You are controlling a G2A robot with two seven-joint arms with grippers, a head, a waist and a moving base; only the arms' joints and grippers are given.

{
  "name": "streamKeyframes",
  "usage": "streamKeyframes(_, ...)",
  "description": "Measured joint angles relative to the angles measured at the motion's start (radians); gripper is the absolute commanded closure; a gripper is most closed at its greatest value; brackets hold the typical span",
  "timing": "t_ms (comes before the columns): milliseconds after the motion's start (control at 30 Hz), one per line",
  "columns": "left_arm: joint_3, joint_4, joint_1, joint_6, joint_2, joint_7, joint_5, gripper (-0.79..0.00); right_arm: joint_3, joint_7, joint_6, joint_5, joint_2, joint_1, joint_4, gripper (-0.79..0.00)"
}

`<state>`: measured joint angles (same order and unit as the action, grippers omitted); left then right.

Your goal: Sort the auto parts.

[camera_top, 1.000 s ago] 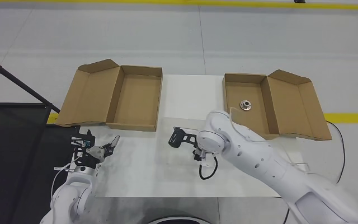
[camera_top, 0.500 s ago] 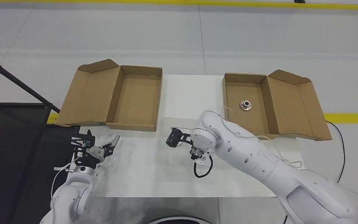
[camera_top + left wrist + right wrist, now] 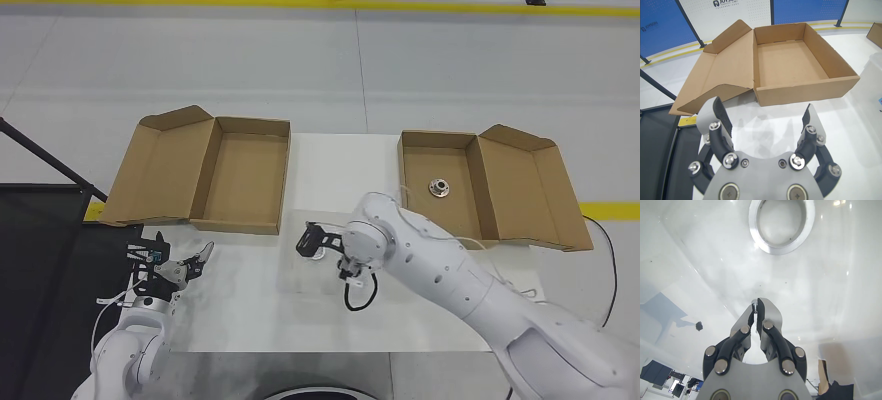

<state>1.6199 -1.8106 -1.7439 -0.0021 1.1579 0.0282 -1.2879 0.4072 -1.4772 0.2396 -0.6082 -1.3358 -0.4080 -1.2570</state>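
Note:
My right gripper (image 3: 756, 304) is shut on a small threaded metal bolt (image 3: 754, 304) inside a clear plastic bin (image 3: 696, 256). A silver metal ring (image 3: 781, 226) lies on the bin floor just ahead of the fingers. From above, this gripper (image 3: 312, 243) sits at the table's middle, over the clear bin (image 3: 300, 275). My left gripper (image 3: 762, 113) is open and holds nothing; it hovers near the table's front left corner (image 3: 182, 266), short of the left cardboard box (image 3: 791, 60).
The open left cardboard box (image 3: 240, 175) holds nothing, its lid folded out to the left. The right cardboard box (image 3: 415, 190) contains one round metal part (image 3: 438, 186). A black mat (image 3: 657, 151) borders the table's left side.
The right arm has shifted a little to the left over the clear bin. The left arm has kept still.

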Motion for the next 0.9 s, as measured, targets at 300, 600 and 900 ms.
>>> streamKeyframes(300, 0.0, 0.0, 0.0, 0.0, 0.0, 0.0, 0.0, -0.785, 0.127, 0.085, -0.016, -0.027, 0.056, -0.057, -0.102, 0.0)
streamKeyframes(600, 0.0, 0.0, 0.0, 0.0, 0.0, 0.0, 0.0, -0.785, 0.339, 0.227, 0.018, -0.034, 0.138, -0.195, -0.263, 0.0)
streamKeyframes(900, 0.0, 0.0, 0.0, 0.0, 0.0, 0.0, 0.0, -0.785, 0.58, 0.425, 0.036, 0.032, 0.197, -0.374, -0.383, 0.0)
